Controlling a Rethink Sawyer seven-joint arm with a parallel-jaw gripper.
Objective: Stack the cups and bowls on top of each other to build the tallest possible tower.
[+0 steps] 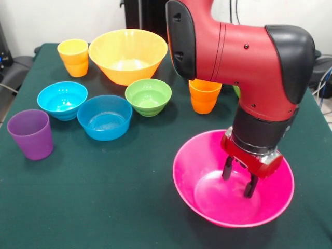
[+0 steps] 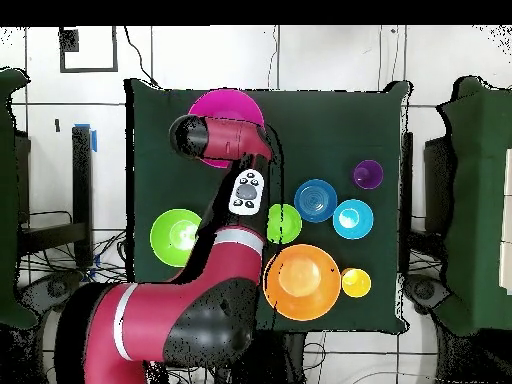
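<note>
Your gripper (image 1: 239,180) hung inside the large pink bowl (image 1: 207,194) near the tabletop's (image 1: 104,207) edge, jaws fully open and grasping nothing; whether the tips touched the bowl's floor, you could not tell. The arm (image 1: 244,52) cut off the orange cup's (image 1: 203,98) top and all but hid a green bowl (image 2: 176,236) behind it.

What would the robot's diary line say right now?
gripper: open, empty | place: inside pink bowl | tower: not started
</note>
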